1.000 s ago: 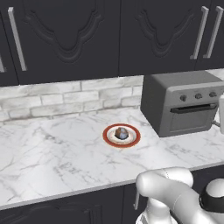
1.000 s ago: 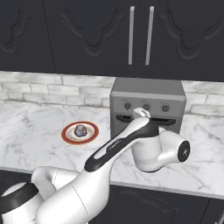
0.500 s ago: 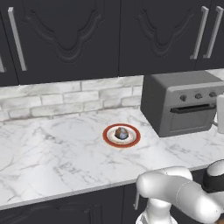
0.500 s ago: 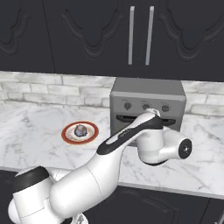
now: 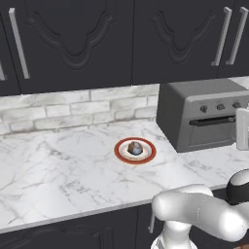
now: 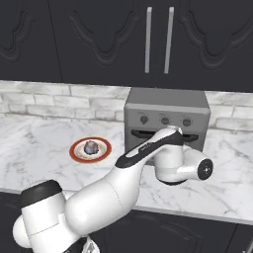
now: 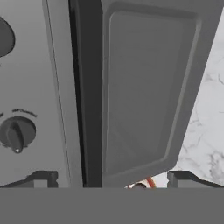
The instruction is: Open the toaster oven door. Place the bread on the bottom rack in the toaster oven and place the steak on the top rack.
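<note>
Left base view: the toaster oven [image 5: 204, 114] sits on the marble counter [image 5: 58, 170] against the brick backsplash [image 5: 68, 109], at the right of frame. Its door [image 5: 214, 132] looks closed, with the dark bar handle [image 5: 212, 120] just under the knob strip. Well to its left is a red-rimmed plate [image 5: 120, 150] carrying the bread [image 5: 135, 147], a small brownish-grey lump. The steak must be on that plate too, but I cannot pick it out at this size. A pale part of the hand shows at the right edge, in front of the door.

Right base view: the arm reaches forward so that the wrist covers the lower door. The three knobs [image 6: 165, 120] are visible above it, and the plate sits left of the oven.

Hand view: the camera is rolled, so the handle [image 7: 85, 92] runs top to bottom. The recessed window [image 7: 144, 87] is to its right and two knobs [image 7: 16, 133] to its left. The gripper [image 7: 111, 178] is close to the door, its fingers [image 7: 40, 178] spread wide with nothing between them, straddling the handle.

Judgement: I am lining up on the handle and the door is not yet opened. Risks:
- Closing from here could pinch the door panel or slip off the bar if the tips are not deep enough.
- Pulling straight out, not along the hinge arc, could drag the oven across the counter.
</note>
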